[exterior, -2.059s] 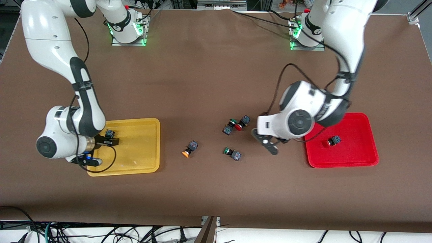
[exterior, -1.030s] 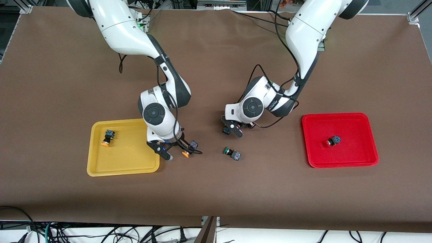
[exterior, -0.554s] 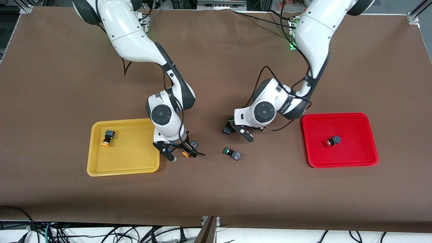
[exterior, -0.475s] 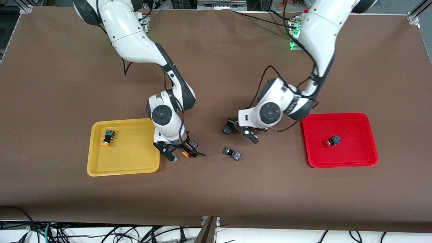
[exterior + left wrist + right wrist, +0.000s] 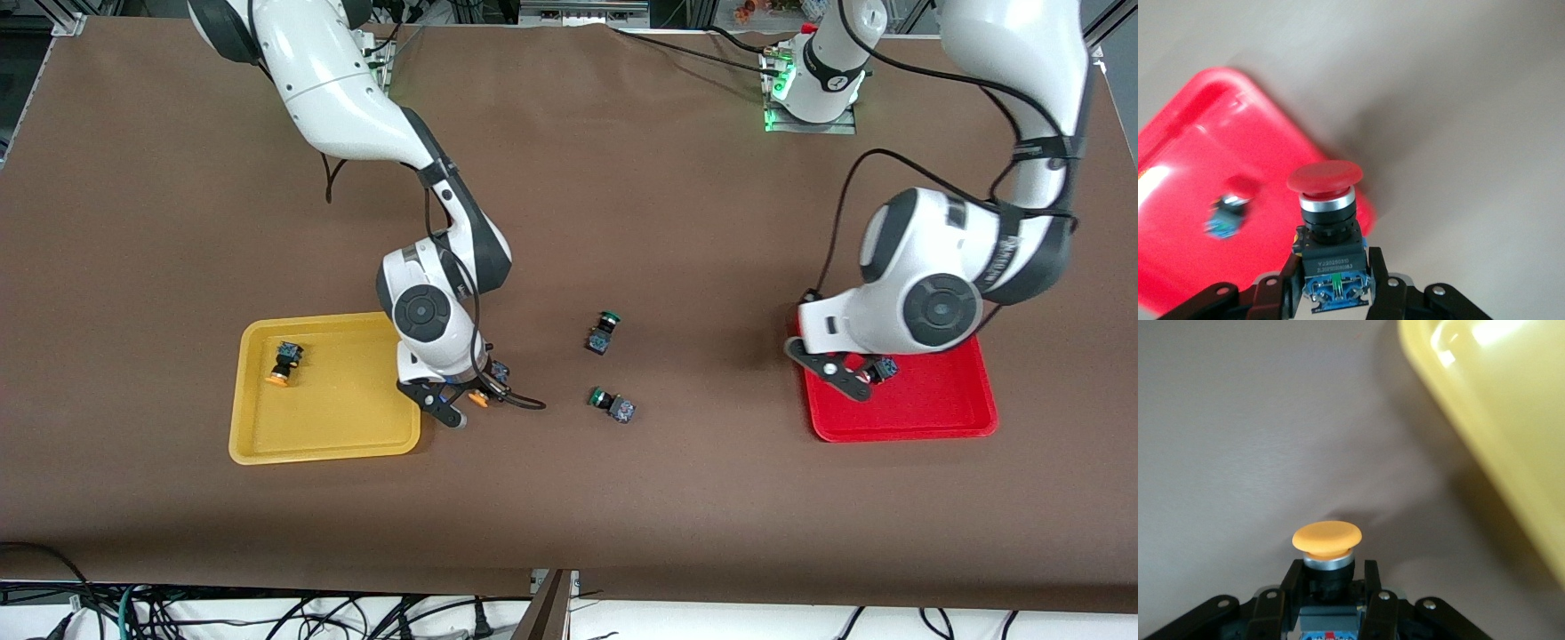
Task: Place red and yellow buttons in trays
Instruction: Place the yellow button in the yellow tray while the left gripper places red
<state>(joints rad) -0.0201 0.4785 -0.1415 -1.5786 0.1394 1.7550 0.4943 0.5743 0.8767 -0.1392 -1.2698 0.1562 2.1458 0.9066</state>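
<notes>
Brown table (image 5: 622, 178): green buttons (image 5: 605, 331) between trays; right gripper (image 5: 1331, 600) grips yellow button (image 5: 1327, 543), left gripper (image 5: 1335, 293) red button (image 5: 1325, 183).

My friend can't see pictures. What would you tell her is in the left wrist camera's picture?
The left gripper is shut on a red button, holding it by its dark body with the round red cap pointing away from the camera. It hangs over the edge of the red tray, where another button already lies, blurry.
</notes>
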